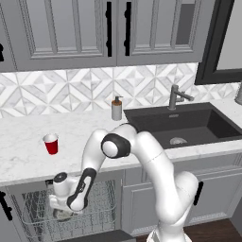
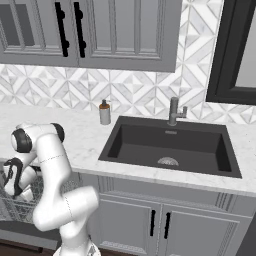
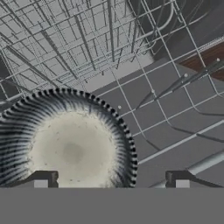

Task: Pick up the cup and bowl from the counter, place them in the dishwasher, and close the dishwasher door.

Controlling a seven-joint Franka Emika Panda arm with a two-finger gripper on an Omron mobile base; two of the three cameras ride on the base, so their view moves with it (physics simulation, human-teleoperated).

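Hand view, hand [image 3: 111,181] spread wide, holding nothing, above bowl [image 3: 65,144] in dishwasher rack [image 3: 175,113]

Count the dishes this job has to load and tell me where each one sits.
2. The cup stands on the counter, left of the arm. The bowl lies in the dishwasher rack, under the open end effector.

— How crowded is the rack [image 1: 101,208] down there?
— The bowl [image 3: 65,144] lies right under the claw [image 3: 111,180], between its spread tips; wire mesh runs bare to the side of it.
— And up on the desk [image 1: 23,156]?
— The cup [image 1: 51,143] stands alone, with bare marble all round. The soap bottle [image 1: 116,108] sits well apart, just beside the sink [image 1: 189,125].
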